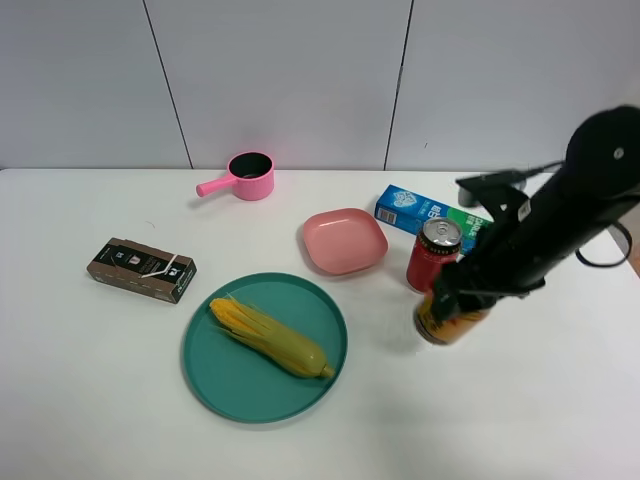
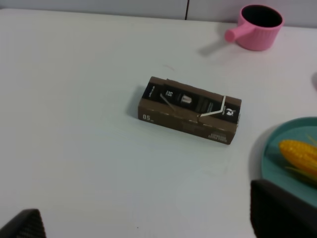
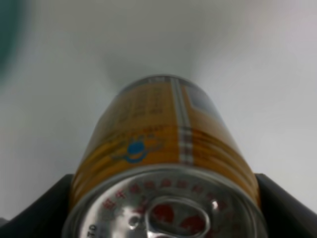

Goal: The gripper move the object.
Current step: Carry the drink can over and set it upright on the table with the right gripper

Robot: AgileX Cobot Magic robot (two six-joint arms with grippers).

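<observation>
Your right gripper [image 1: 462,300] is clamped on the orange can [image 1: 446,326]. The right wrist view shows a black finger [image 3: 42,210] pressed against each side of it, just below the silver pull-tab top. You can't tell from these views whether the can's base is on the table [image 1: 100,400] or just off it.

The can is on the right half of the table, just beside the red can [image 1: 433,255] on its near side. It is clear of the teal plate [image 1: 200,372] to its left. The corn cob [image 1: 270,338] lies across that plate. Behind the red can is a blue carton [image 1: 415,212], with the pink dish [image 1: 345,240] left of it.

Your left gripper [image 2: 148,215] is spread wide with nothing between its tips. It is above bare table, near the brown box [image 2: 189,110]. The pink pot [image 2: 257,21] is well beyond the box, at the back of the table. The left gripper doesn't show in the high view.
</observation>
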